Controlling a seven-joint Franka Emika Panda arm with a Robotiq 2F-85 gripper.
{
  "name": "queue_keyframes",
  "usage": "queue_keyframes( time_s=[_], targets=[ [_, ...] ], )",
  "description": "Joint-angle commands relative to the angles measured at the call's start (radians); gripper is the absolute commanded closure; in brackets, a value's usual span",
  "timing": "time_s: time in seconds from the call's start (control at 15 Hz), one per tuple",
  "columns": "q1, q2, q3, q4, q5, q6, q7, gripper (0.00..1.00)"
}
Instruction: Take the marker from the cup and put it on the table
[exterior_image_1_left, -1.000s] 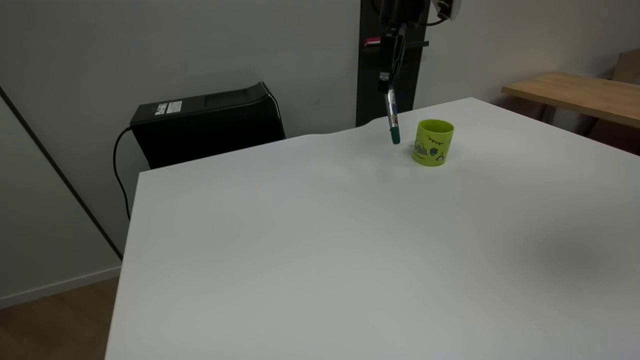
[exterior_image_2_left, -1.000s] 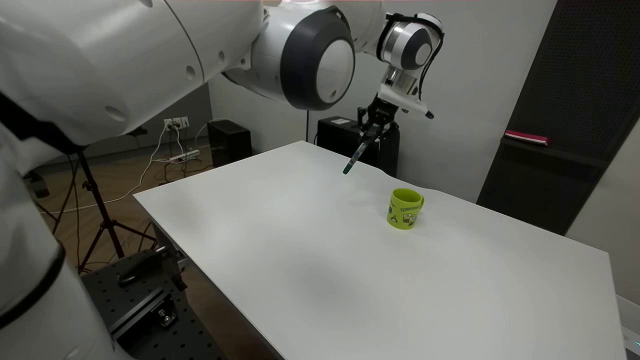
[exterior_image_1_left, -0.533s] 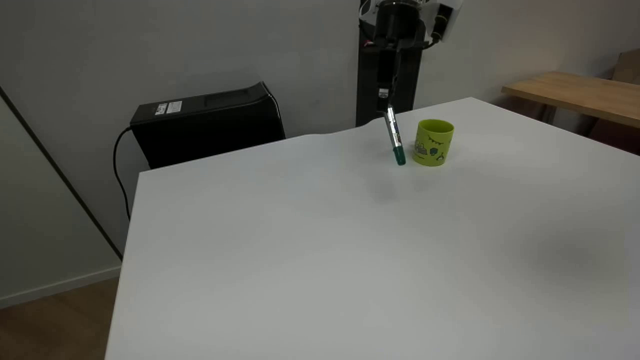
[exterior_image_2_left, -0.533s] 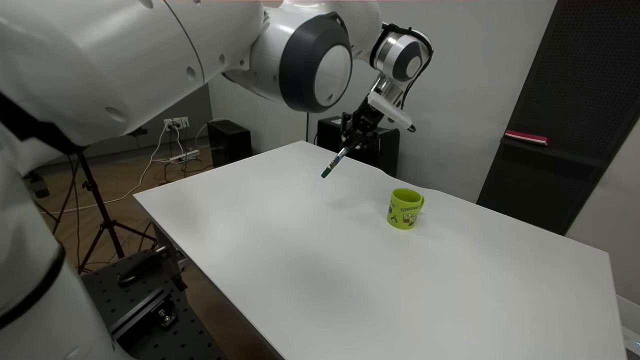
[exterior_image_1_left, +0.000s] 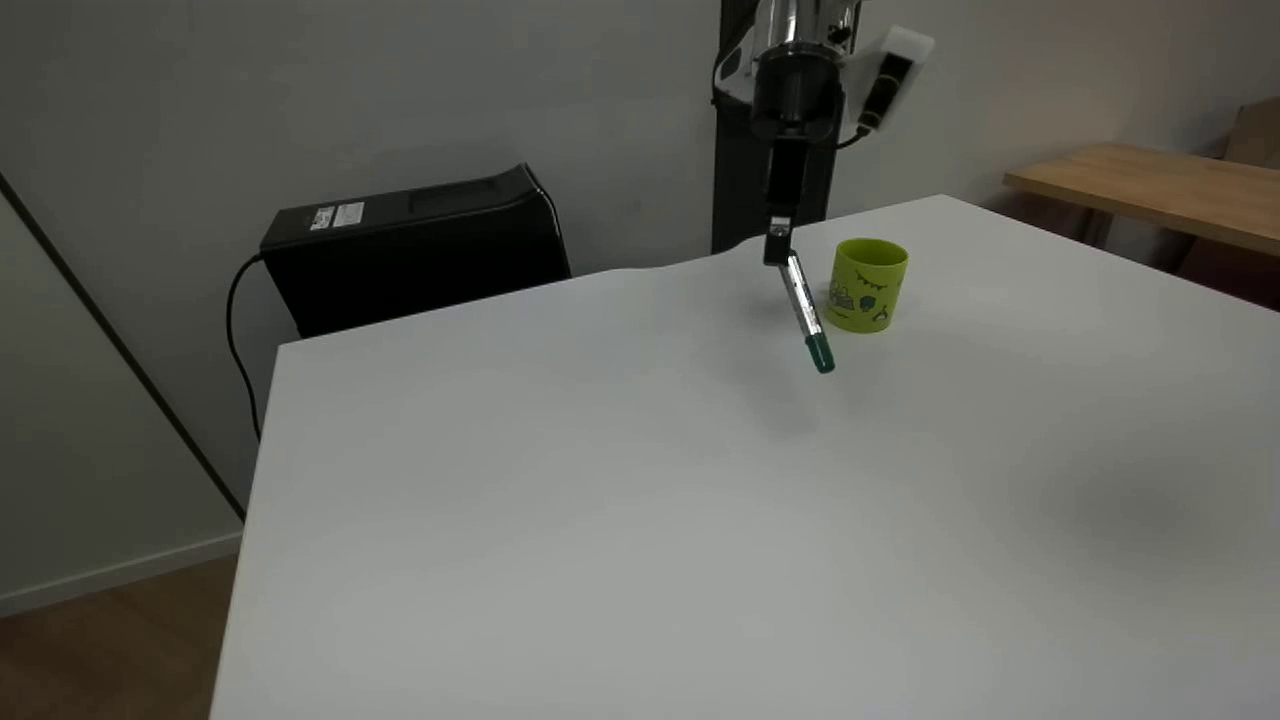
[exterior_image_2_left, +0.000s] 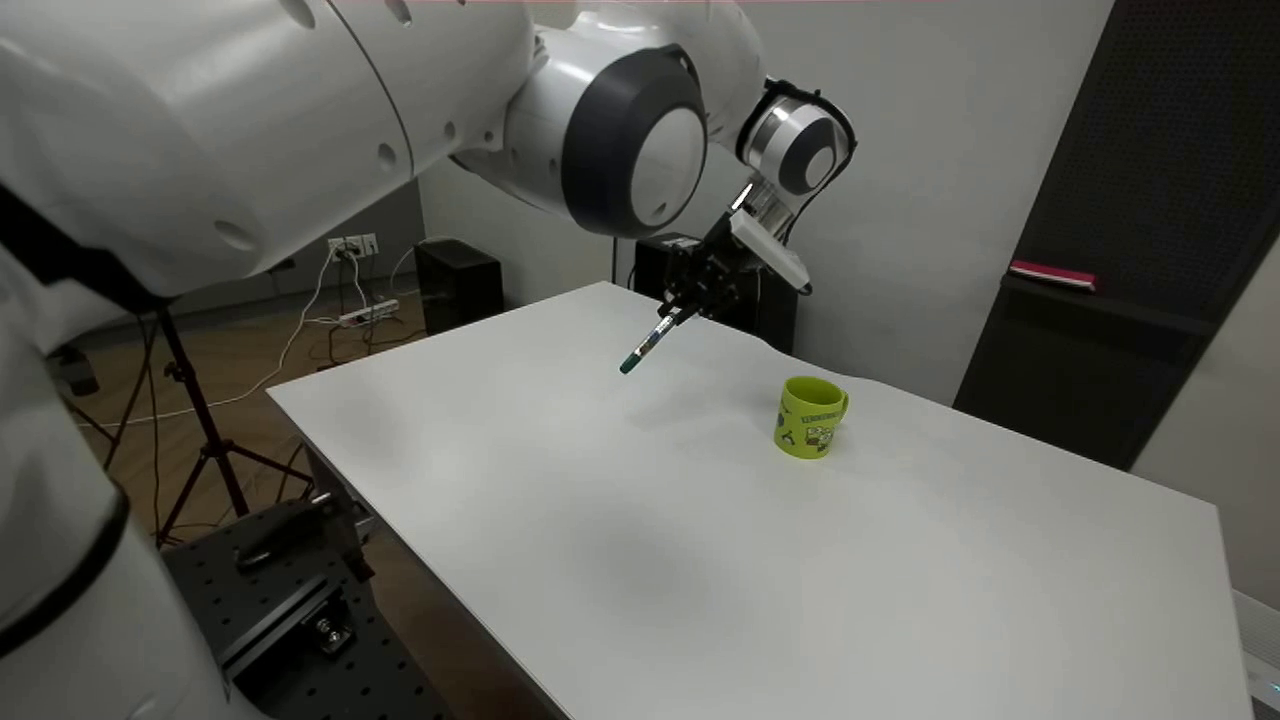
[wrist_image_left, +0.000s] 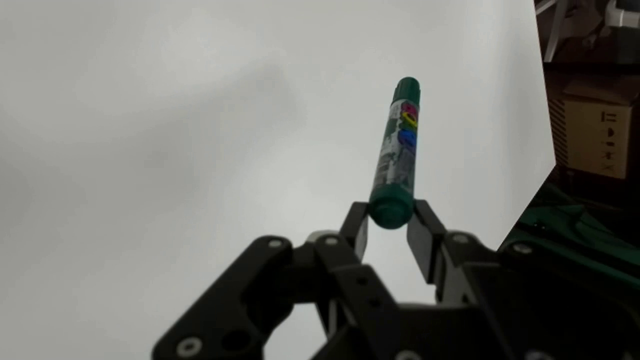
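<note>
Pinching the marker (wrist_image_left: 397, 150) by one end, my hand (wrist_image_left: 391, 214) holds it tilted above the white desk (exterior_image_2_left: 900, 580), green cap lowest and apart from the surface. In both exterior views the lime-green cup (exterior_image_1_left: 866, 290) stands upright on the desk, to the marker's right. In an exterior view I see a black case (exterior_image_1_left: 415, 265) beyond the desk's far edge, left.
</note>
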Motion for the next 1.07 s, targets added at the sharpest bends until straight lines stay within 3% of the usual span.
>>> queue_keyframes(
  time_s=[0.0, 0.73, 0.8, 0.87, 1.0],
  targets=[
    [-0.012, 0.007, 0.009, -0.020, 0.011, -0.008, -0.025, 0.95],
    [-0.015, 0.029, 0.000, -0.073, 0.005, 0.015, -0.055, 0.95],
    [-0.014, 0.028, -0.001, -0.076, 0.003, 0.017, -0.054, 0.89],
    [-0.014, 0.027, -0.002, -0.077, 0.002, 0.018, -0.055, 0.56],
    [-0.014, 0.026, -0.004, -0.080, 0.002, 0.021, -0.055, 0.53]
  ],
)
